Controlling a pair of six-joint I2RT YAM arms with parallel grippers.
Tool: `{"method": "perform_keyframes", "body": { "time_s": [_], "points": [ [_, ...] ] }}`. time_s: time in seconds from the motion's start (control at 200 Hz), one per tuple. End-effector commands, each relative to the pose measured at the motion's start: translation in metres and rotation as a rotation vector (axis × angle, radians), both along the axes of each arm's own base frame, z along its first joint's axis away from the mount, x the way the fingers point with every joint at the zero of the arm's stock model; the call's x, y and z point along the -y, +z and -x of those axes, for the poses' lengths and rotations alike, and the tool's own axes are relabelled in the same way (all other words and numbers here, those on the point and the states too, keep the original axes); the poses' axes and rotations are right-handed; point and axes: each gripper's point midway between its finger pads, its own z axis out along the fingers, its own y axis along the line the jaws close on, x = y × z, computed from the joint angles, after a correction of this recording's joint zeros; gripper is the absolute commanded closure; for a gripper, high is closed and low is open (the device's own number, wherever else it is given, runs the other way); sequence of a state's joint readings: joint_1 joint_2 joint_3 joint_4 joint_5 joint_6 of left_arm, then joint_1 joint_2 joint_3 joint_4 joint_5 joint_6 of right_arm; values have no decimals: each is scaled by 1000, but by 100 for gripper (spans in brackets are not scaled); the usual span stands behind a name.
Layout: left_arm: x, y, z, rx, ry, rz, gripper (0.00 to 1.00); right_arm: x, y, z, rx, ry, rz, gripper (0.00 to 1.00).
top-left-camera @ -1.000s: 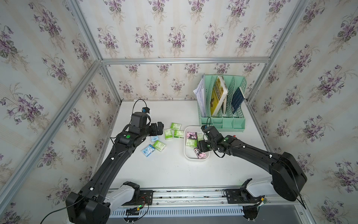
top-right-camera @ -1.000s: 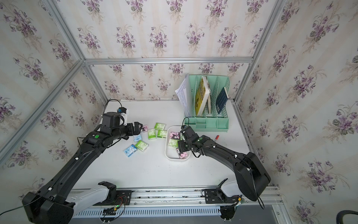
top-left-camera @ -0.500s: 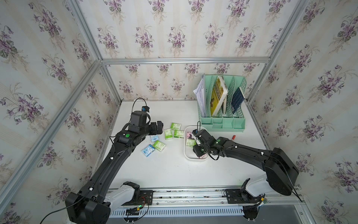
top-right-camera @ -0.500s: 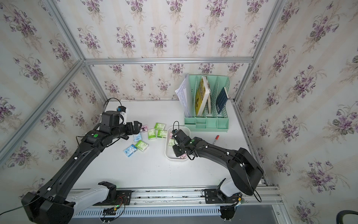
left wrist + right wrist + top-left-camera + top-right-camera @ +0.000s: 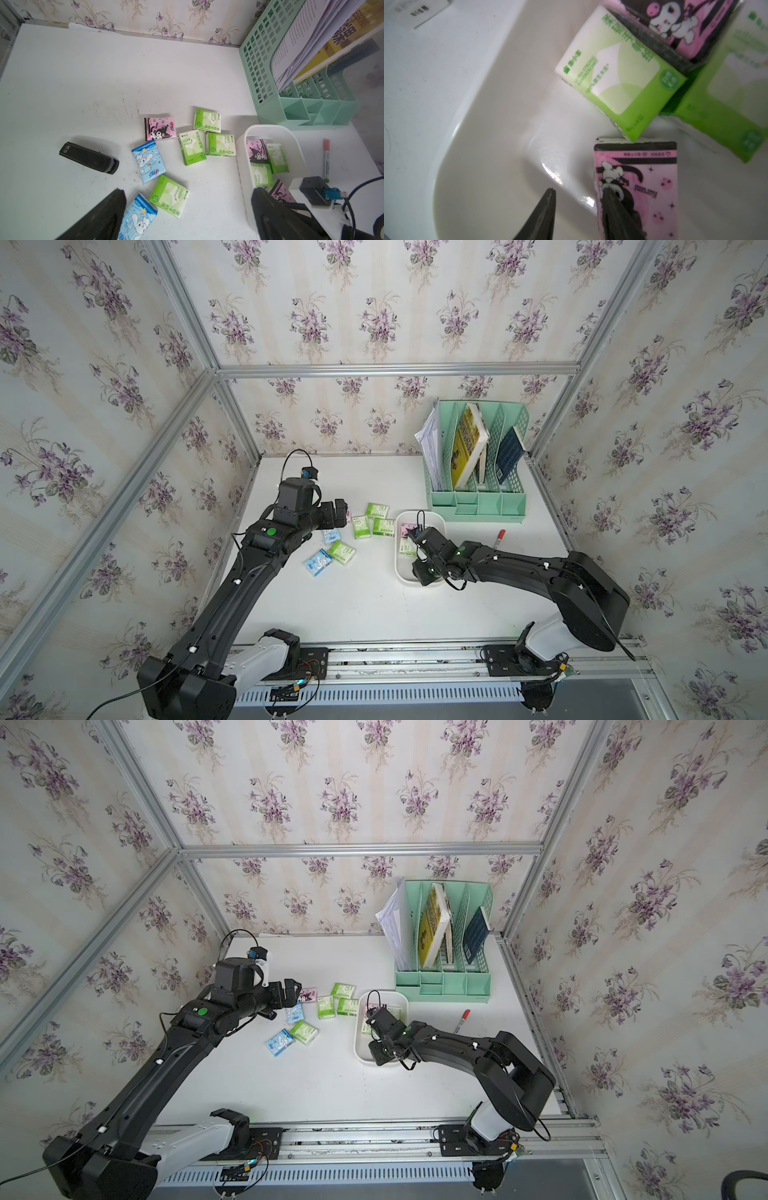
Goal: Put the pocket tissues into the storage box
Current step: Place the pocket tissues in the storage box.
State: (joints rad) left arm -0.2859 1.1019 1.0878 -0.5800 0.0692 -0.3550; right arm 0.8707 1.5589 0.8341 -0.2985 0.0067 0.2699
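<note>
Right fingers (image 5: 544,212) narrower than a second ago, empty, one overlapping pink pack (image 5: 648,187) in box (image 5: 473,128); left fingers (image 5: 104,218) wide, unmoved.

Shallow white plastic storage box (image 5: 483,145): smooth, glossy, bright highlights noted on floor and wall. Small flat pocket tissue packs (image 5: 618,83), green-white and pink: thin plastic film, slight sheen, crimped at the end seams. Mint green plastic lattice file organizer (image 5: 268,117): smooth, low gloss. White tabletop (image 5: 93,83): matt, grey scuffs recorded. Black oblong stapler (image 5: 88,158): satin plastic. Silver metal frame bars (image 5: 395,369): brushed finish.
</note>
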Motion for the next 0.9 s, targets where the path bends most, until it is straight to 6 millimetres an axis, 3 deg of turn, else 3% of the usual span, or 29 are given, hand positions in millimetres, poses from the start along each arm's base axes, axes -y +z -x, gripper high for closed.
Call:
{"method": "perform_keyframes", "body": {
  "time_s": [0.0,0.245,0.655,0.894],
  "points": [
    [-5,1,2,2,16,-17,1,-1,-3,0,-4,-4,2,58],
    [-9,-1,6,-8,25,-32,1,13,-20,-3,-21,-39,105,60],
    [-15,2,12,5,40,-52,1,33,-21,-17,21,-96,167,61],
    [-15,-1,11,3,40,-49,1,41,-7,-37,66,-135,157,61]
  ]
}}
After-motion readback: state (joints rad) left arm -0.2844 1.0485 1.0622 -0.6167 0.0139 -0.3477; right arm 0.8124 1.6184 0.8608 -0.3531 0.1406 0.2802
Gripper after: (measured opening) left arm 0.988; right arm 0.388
